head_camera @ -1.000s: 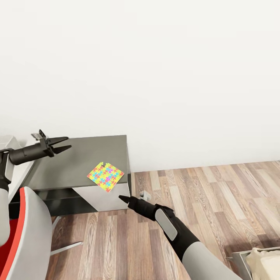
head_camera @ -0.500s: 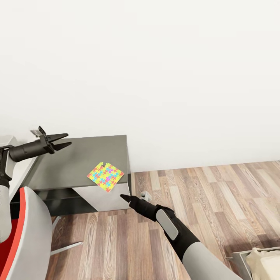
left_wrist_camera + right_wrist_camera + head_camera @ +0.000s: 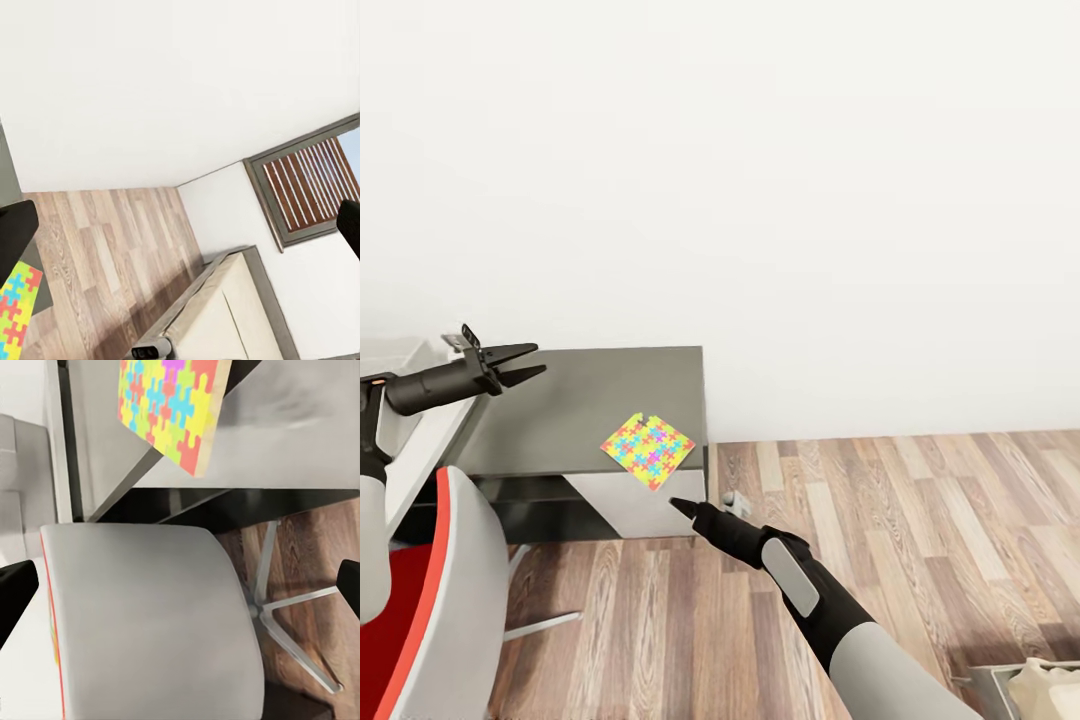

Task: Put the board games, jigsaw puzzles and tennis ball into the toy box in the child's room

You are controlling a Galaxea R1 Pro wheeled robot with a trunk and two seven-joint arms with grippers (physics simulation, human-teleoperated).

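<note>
**Desk:** Where do the pincers stand?

**Photographer:** The right pincer (image 3: pixel 682 506) hangs low, just off the bench's (image 3: pixel 560 420) dark corner section. From the head camera its tips look drawn to one point, yet its wrist camera shows two dark fingers far apart at the frame edges. I judge the jaws spread. The left pincer (image 3: pixel 525 362) hovers above the far side of that section, its jaws parted and holding nothing.

**Desk:** And the toy?

**Photographer:** One jigsaw puzzle (image 3: pixel 648 451) lies flat just ahead of the right pincer and a little above it, turned diamond-wise with a corner jutting over the bench edge. The red chair (image 3: pixel 420 600) sits beneath the left arm.

**Desk:** How should the grab go?

**Photographer:** My read: the sheet is thin, so lift the right pincer to bench height and slide one finger under the overhanging corner, the other on top. Pinching straight down on a flat sheet risks skidding it off onto the wood floor (image 3: pixel 920 520).

**Desk:** Any containers?

**Photographer:** No toy box in these pictures. The bed (image 3: pixel 1050 685) corner shows behind the right arm; nothing lies on the visible part.
</note>
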